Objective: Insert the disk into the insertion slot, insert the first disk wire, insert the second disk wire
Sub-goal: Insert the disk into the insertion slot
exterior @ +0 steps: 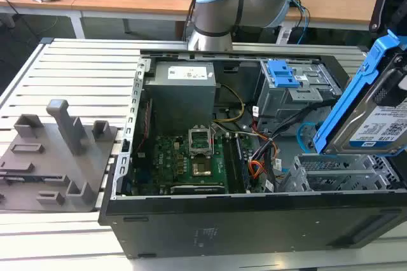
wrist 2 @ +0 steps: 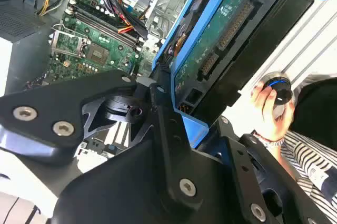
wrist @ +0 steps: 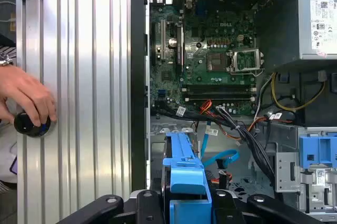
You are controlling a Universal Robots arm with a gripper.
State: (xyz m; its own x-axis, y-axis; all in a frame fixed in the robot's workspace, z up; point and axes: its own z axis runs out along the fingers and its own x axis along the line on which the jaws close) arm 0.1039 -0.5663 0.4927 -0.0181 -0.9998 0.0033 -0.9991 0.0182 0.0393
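Table (exterior: pixel 76 67), slotted aluminium, carries computer case (exterior: pixel 254 220) lying on its side, open, interior facing up. Base of arm (exterior: pixel 219 4) stands behind the case. On the case floor: motherboard (exterior: pixel 191 156). Toward the exterior view's right: taller grey cage (exterior: pixel 286 102) with blue latch (exterior: pixel 282 74).

Task item: disk (exterior: pixel 372 121) in its blue carrier, steeply tilted, above insertion slot (exterior: pixel 337 172) at the exterior view's right, not inside the bay; contact with the cage rim cannot be told.

Jaws of gripper (wrist: pixel 187 205) are closed against both sides of the carrier and hold the disk.

A person's hand (wrist: pixel 29 98) rests on small dark knob (wrist: pixel 31 124) on the table beside the case.
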